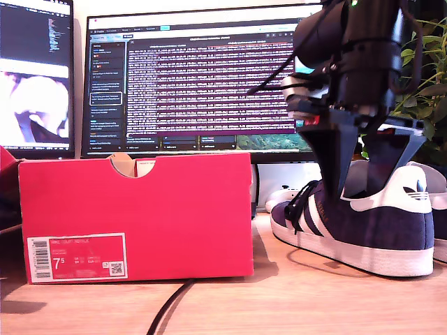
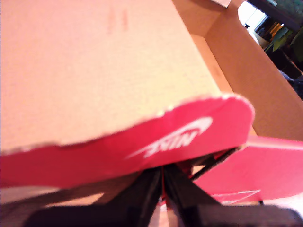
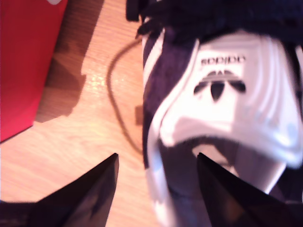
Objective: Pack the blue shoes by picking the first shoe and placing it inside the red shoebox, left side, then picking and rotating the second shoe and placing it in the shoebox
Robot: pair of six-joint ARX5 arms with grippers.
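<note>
my second gripper [image 3: 156,189] jaws apart over shoe [image 1: 356,227] heel | my first gripper [image 2: 163,191] clamps box [image 1: 136,216] flap | risk: off-centre, shoe tips

Pinkish-red shoebox [image 1: 140,209] with white label; navy shoe [image 1: 356,227] with white stripes, heel tab and sole.

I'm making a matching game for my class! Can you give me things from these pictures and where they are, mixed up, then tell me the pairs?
Things:
1. red shoebox
2. blue shoe
3. monitor
4. plant

Places, by the exterior view:
A. behind the box, glowing with text
B. on the table at the left
C. at the right edge, behind the arm
D. on the table under my second gripper

Pairs: 1-B, 2-D, 3-A, 4-C
</note>
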